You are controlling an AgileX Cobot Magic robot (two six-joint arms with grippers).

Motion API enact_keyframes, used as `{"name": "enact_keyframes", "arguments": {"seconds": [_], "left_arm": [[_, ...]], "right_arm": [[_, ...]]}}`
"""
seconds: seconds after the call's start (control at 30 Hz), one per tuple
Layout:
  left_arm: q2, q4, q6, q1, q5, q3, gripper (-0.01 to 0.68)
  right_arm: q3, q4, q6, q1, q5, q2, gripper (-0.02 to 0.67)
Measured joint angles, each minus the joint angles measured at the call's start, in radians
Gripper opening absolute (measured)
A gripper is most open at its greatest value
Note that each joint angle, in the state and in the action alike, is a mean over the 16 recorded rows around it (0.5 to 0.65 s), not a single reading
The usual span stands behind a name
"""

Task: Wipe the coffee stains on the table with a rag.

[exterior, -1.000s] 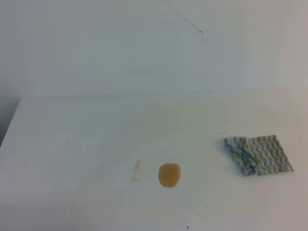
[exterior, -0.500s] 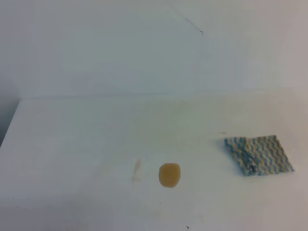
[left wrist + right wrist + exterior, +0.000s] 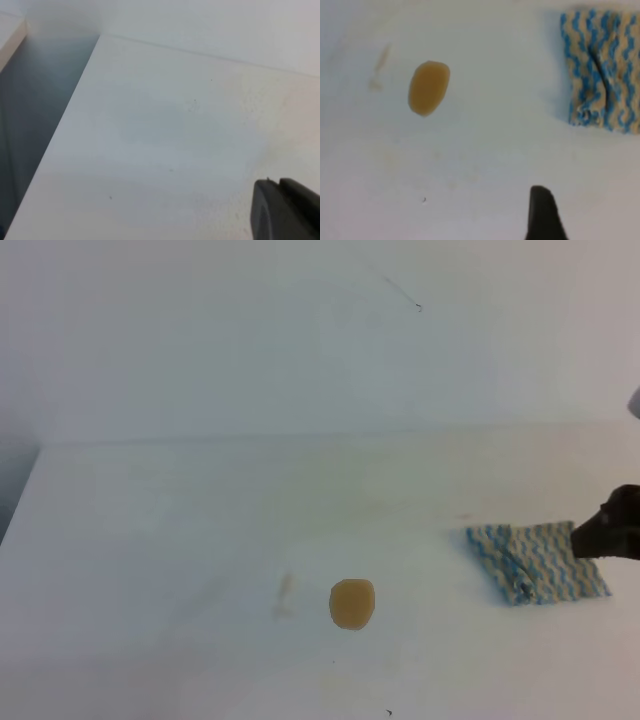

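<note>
Plainly, the rag (image 3: 538, 563) lies flat on the table (image 3: 180, 530) toward its right side, a small cloth in blue-and-white zigzag waves, roughly rectangular, with its left part folded over and a dark crease running through the fold. In the right wrist view the rag (image 3: 601, 67) sits at the upper right, cut off by the picture's edge.

Well apart to its left is the stain (image 3: 352, 603), a round tan-brown blot near the table's front; the right wrist view shows the blot (image 3: 428, 87) as a smooth oval. Just left of it lies the streak (image 3: 286, 594), pale beige and faint, hard to make out.

Bare white tabletop lies between rag and blot. A few tiny dark specks (image 3: 389, 711) dot the surface near the front edge.

The right gripper (image 3: 614, 525) enters at the right edge of the high view, dark, over the rag's right end; most of it is cut off, and whether it touches the cloth cannot be told. The right wrist view shows only one dark fingertip (image 3: 543, 212) above bare table, so how wide its jaws stand cannot be told.

The left gripper (image 3: 285, 210) shows only as a dark corner over bare table; its state cannot be told either.
</note>
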Motion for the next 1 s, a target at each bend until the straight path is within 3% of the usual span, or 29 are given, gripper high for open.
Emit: {"name": "enact_keyframes", "arguments": {"seconds": [0.13, 0.53, 0.87, 1.0], "left_arm": [[0.0, 0.0, 0.0, 0.0, 0.001, 0.0, -0.001], [0.001, 0.002, 0.0, 0.0, 0.002, 0.003, -0.001], [0.003, 0.002, 0.0, 0.0, 0.006, 0.0, -0.001], [0.003, 0.002, 0.0, 0.0, 0.007, 0.0, -0.001]], "right_arm": [[-0.067, -0.074, 0.056, 0.05, -0.015, 0.097, 0.403], [-0.227, -0.337, 0.266, 0.185, -0.062, 0.387, 0.404], [-0.299, -0.392, 0.307, 0.206, -0.067, 0.564, 0.392], [-0.312, -0.398, 0.308, 0.206, -0.069, 0.601, 0.337]]}}
